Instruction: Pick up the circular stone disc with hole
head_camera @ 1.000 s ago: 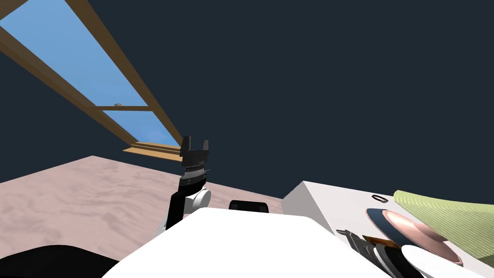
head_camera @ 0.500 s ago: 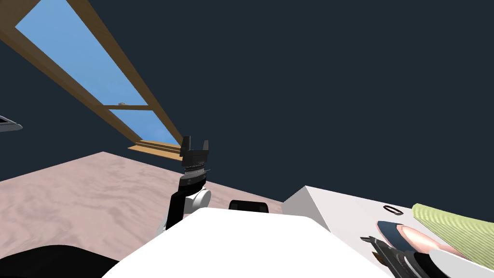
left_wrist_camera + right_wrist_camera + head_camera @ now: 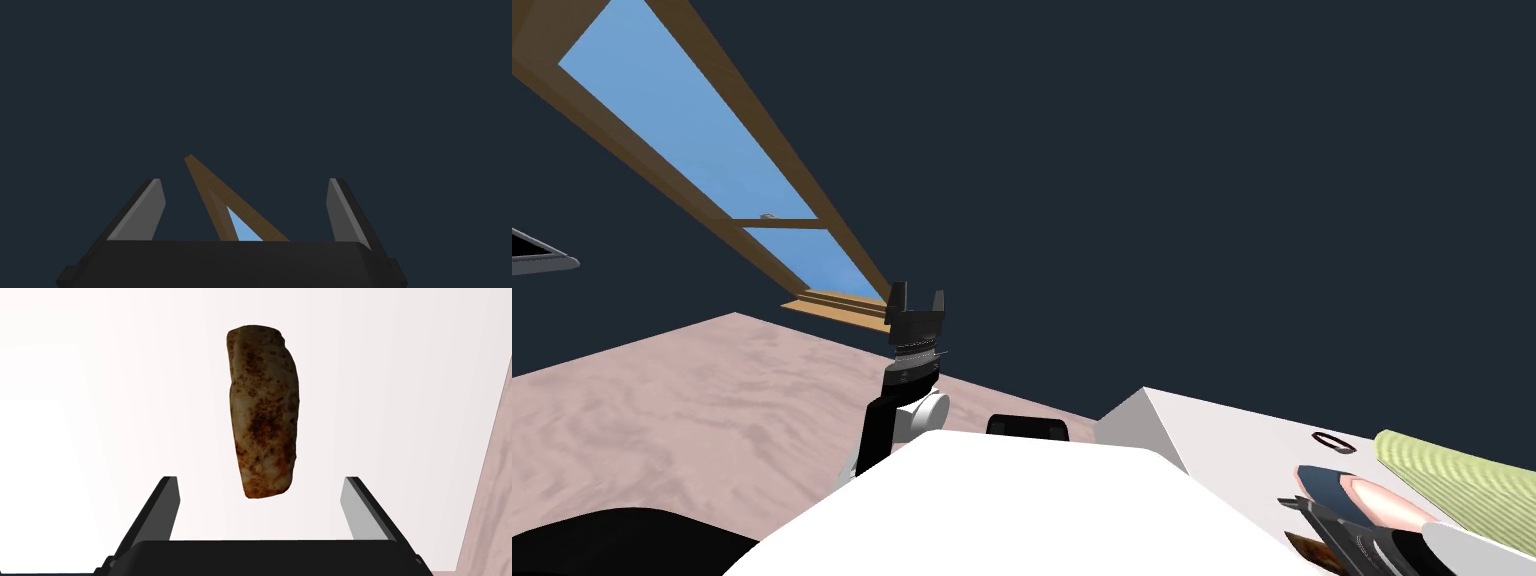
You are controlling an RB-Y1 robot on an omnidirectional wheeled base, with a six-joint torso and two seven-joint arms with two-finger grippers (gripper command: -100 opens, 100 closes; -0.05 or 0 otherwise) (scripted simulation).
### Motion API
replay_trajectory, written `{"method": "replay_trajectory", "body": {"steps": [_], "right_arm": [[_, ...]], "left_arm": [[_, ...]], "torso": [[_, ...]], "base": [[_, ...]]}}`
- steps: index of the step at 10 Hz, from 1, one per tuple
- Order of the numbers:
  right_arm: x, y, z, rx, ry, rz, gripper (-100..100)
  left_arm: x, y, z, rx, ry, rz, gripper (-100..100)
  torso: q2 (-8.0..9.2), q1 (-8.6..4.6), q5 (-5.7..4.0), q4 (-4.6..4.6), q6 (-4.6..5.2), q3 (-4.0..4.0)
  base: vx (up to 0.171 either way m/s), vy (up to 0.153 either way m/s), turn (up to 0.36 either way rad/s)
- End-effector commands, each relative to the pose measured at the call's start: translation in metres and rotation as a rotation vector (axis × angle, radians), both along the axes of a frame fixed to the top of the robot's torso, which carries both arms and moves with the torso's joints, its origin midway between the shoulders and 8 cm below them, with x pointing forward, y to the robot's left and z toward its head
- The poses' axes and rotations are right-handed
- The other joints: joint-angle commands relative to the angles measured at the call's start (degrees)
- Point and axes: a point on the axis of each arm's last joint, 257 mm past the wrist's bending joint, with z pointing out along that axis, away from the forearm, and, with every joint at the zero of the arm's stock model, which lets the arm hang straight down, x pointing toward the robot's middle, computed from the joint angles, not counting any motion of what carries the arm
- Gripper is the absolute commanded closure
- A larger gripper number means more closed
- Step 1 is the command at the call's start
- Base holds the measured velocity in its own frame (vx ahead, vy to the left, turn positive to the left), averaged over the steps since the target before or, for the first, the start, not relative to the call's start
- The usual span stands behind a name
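Note:
A small dark ring [image 3: 1329, 440], disc-like with a hole, lies flat on the white table [image 3: 1212, 430] at the right. My right gripper [image 3: 1295, 506] hovers over the table short of the ring, by a dark blue plate [image 3: 1324, 481]. In the right wrist view my right gripper [image 3: 260, 478] is open, and a brown-mottled oblong lump [image 3: 264, 413] lies on the white surface just beyond its fingers [image 3: 169, 498]. That lump [image 3: 1312, 548] also peeks out beside the arm. My left gripper [image 3: 918, 294] is raised in front of the dark wall, and the left wrist view shows the left gripper [image 3: 245, 180] open and empty.
The blue plate carries a pink disc [image 3: 1382, 497]. A green ribbed cloth [image 3: 1462, 470] lies on the table to its right. The table's corner [image 3: 1140, 395] points away from me. Pinkish floor [image 3: 712, 400] spreads to the left, below a wood-framed window [image 3: 712, 170].
The whole head view has swung, so the table's things sit farther right and lower. My right gripper has advanced over the table toward the plate. The left arm has stayed put.

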Motion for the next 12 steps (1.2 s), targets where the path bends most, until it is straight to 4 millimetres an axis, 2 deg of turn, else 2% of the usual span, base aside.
{"method": "replay_trajectory", "body": {"steps": [1, 2, 3, 4, 8, 9, 10, 11, 12], "right_arm": [[-0.01, 0.001, -0.01, -0.001, 0.0, -0.01, -100], [-0.015, 0.003, -0.015, -0.001, 0.001, -0.015, -100], [-0.01, 0.002, -0.012, 0.0, 0.0, -0.011, -100], [-0.01, 0.002, -0.013, -0.001, 0.0, -0.012, 100], [-0.01, 0.002, -0.013, -0.001, 0.0, -0.011, 100], [-0.01, 0.002, -0.013, -0.001, 0.0, -0.011, 0], [-0.002, 0.0, -0.002, -0.001, -0.001, -0.002, 100], [0.006, -0.001, 0.005, -0.001, -0.002, 0.007, 100], [0.003, 0.0, 0.003, -0.002, -0.002, 0.004, 100]], "left_arm": [[0.0, 0.0, 0.0, 0.0, 0.0, 0.0, 0], [0.0, 0.0, 0.0, 0.0, 0.0, 0.0, 0], [0.0, 0.0, 0.0, 0.0, 0.0, 0.0, 0], [0.0, 0.0, 0.0, 0.0, 0.0, 0.0, 0], [0.0, 0.0, 0.0, 0.0, 0.0, 0.0, 0], [0.0, 0.0, 0.0, 0.0, 0.0, 0.0, 0], [0.0, 0.0, 0.0, 0.0, 0.0, 0.0, 0], [0.0, 0.0, 0.0, 0.0, 0.0, 0.0, 0], [0.0, 0.0, 0.0, 0.0, 0.0, 0.0, 0]], "torso": [[0.0, 0.0, 0.0, 0.0, 0.0, 0.0], [-0.04, -0.03, 0.0, -0.01, 0.0, -0.02], [-0.06, -0.04, -0.01, -0.01, 0.0, -0.03], [-0.02, 0.01, 0.01, -0.01, 0.01, -0.02], [0.02, 0.07, 0.03, 0.0, 0.02, 0.0], [0.02, 0.07, 0.03, 0.0, 0.02, 0.01], [0.03, 0.07, 0.03, 0.0, 0.02, 0.01], [0.08, 0.16, 0.08, 0.0, 0.05, 0.04], [0.15, 0.25, 0.11, 0.02, 0.08, 0.07]], "base": [[0.025, -0.027, 0.089], [0.027, -0.028, 0.067], [0.011, -0.013, 0.012], [0.0, 0.0, 0.0], [0.0, 0.0, 0.003], [0.0, 0.0, 0.0], [-0.018, 0.02, -0.086], [-0.033, 0.034, -0.129], [-0.015, 0.016, -0.026]]}}
